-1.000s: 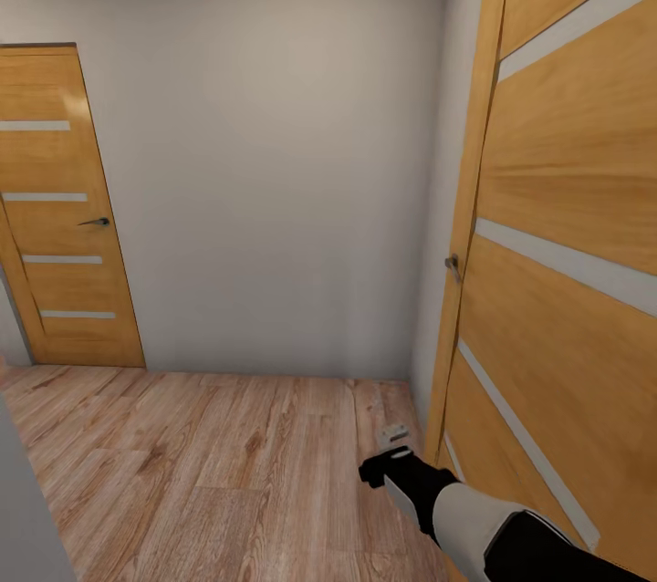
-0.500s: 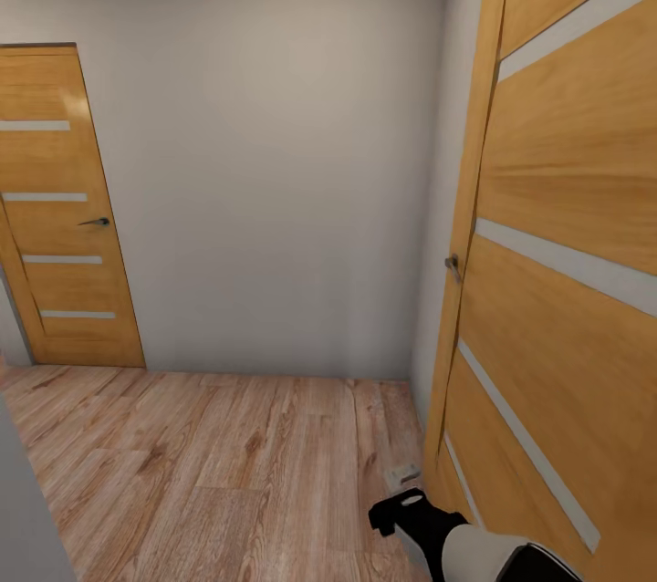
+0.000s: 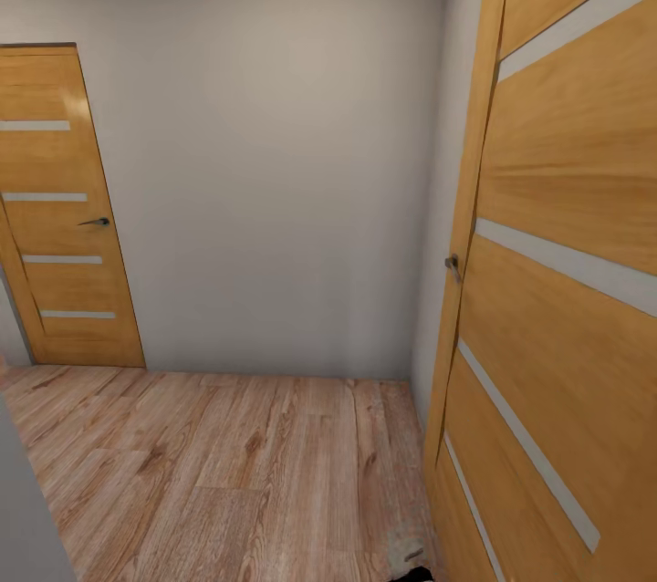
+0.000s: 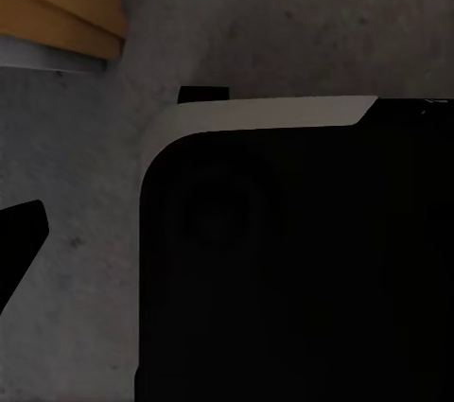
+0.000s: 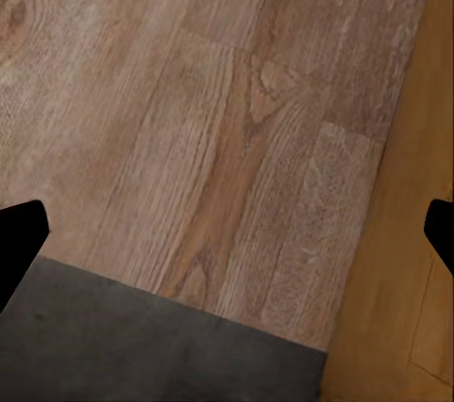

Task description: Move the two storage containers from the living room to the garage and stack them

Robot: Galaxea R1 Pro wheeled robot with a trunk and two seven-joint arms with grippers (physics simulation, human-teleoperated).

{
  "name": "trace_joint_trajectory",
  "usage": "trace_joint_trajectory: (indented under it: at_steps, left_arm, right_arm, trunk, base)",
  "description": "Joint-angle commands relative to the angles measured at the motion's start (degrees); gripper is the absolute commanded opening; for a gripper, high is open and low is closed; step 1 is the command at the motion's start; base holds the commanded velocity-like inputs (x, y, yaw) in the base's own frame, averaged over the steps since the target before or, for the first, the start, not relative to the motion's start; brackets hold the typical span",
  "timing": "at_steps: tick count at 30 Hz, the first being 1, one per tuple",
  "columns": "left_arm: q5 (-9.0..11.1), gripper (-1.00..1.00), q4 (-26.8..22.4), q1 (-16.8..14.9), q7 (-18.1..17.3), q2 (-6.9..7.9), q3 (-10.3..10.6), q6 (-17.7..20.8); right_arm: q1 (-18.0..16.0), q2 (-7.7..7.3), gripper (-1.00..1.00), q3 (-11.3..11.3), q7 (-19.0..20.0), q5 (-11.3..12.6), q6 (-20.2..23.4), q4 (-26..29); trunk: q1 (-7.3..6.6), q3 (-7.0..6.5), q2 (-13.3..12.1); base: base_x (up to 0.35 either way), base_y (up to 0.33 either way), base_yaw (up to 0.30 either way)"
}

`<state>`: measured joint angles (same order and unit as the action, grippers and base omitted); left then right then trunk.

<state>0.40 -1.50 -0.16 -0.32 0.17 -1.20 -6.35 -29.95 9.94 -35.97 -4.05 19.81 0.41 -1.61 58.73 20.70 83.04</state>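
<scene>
I am in a small hallway with pale grey walls and light wood plank flooring; I see neither orange-red container, so I cannot tell where they are. At ten o'clock stands a closed wooden door with pale strips and a dark lever handle. At two o'clock a second wooden door is close beside me, its metal handle on the far edge. No writing or labels can be read anywhere.

My right gripper just peeks in at six o'clock; its wrist camera shows both fingertips far apart above the planks, nothing between them. My left wrist camera sees one dark fingertip, rough grey concrete and my own black body; I cannot tell how that gripper's fingers stand.
</scene>
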Motion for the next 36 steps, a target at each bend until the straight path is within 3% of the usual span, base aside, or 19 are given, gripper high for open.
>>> trace_joint_trajectory:
  at_steps: [1,8,17,23,31,32,36]
  left_arm:
    - [0.0,1.00,0.0,0.0,0.0,0.00,-0.1,-0.2]
    - [0.0,1.00,0.0,0.0,0.0,0.01,-0.1,-0.2]
    - [0.0,1.00,0.0,0.0,0.0,-0.04,-0.1,-0.2]
    - [0.0,1.00,0.0,0.0,0.0,-0.03,-0.1,-0.2]
    - [0.0,1.00,0.0,0.0,0.0,0.00,-0.1,-0.2]
    - [0.0,1.00,0.0,0.0,0.0,-0.02,-0.1,-0.2]
    - [0.0,1.00,0.0,0.0,0.0,-0.02,-0.1,-0.2]
  right_arm:
    - [0.8,0.05,1.00,-0.5,0.9,0.1,-0.1,-0.1]
    - [5.0,0.03,1.00,-0.5,3.1,-0.9,-2.1,-0.1]
    - [10.3,-1.30,1.00,-0.5,3.3,-1.0,-4.1,-0.1]
    - [13.7,-4.16,1.00,-0.5,4.0,-3.0,-4.7,-0.1]
    - [16.7,-8.90,1.00,-0.5,6.7,-3.3,-6.8,-0.1]
    - [19.4,-9.91,1.00,-0.5,7.3,-3.3,-7.7,-0.1]
    - [22.5,-12.09,1.00,-0.5,9.2,-3.1,-9.4,-0.1]
  trunk:
    - [0.00,0.06,0.0]
    - [0.00,0.06,0.0]
    - [0.00,0.06,0.0]
    - [0.00,0.06,0.0]
    - [0.00,0.06,0.0]
    - [0.00,0.06,0.0]
    - [0.00,0.06,0.0]
  base:
    - [0.000,0.000,0.000]
    - [0.000,0.000,0.000]
    - [0.000,0.000,0.000]
    - [0.000,0.000,0.000]
    - [0.000,0.000,0.000]
    - [0.000,0.000,0.000]
    - [0.000,0.000,0.000]
